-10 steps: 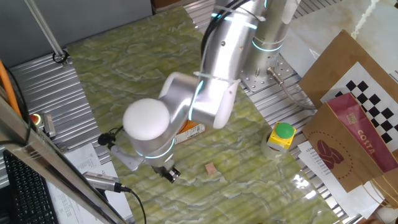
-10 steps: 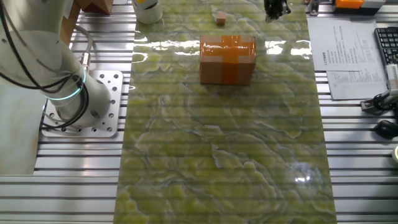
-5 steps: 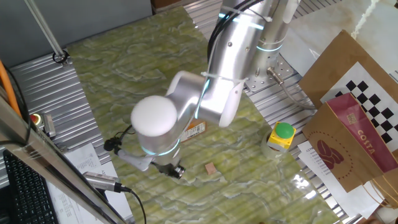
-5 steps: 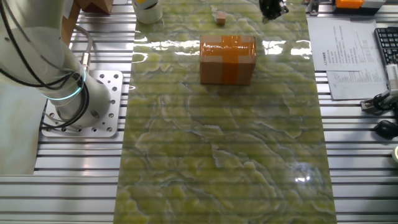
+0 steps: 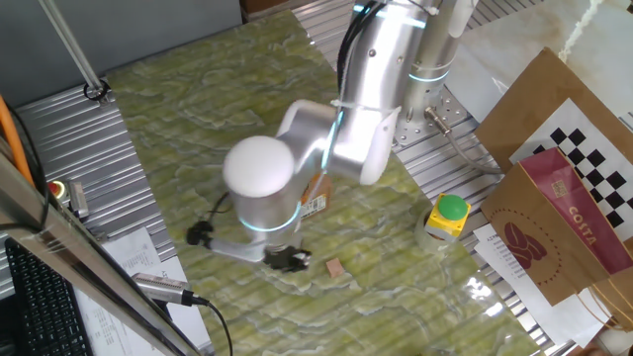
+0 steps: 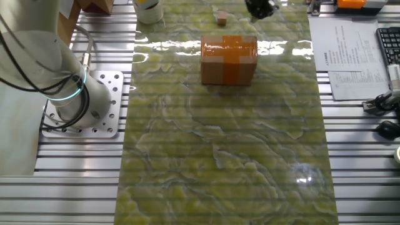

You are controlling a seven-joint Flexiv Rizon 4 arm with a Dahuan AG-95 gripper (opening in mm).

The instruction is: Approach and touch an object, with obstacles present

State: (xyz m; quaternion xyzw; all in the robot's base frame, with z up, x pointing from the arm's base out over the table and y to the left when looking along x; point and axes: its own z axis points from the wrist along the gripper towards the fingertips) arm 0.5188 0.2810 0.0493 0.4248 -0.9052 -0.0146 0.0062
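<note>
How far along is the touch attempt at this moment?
Done: the gripper is low over the mat, past the taped cardboard box. In hand: it sits close beside the small wooden block, a gap showing. Left: contact with the block, apparently the target. Finger state is unclear.

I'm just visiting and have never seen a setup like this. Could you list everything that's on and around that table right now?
Mat: one, green marbled, covering the middle of the table.
Small block: one, tan, on the mat near the gripper.
Cardboard box: one, brown with orange tape, mid-mat.
Button: one, green on yellow base, mat edge.
Paper bag: one, brown and maroon, beside the mat.
Papers: printed sheets, white, table side.
Arm: one, silver.
Gripper: one, black, beside the block.
</note>
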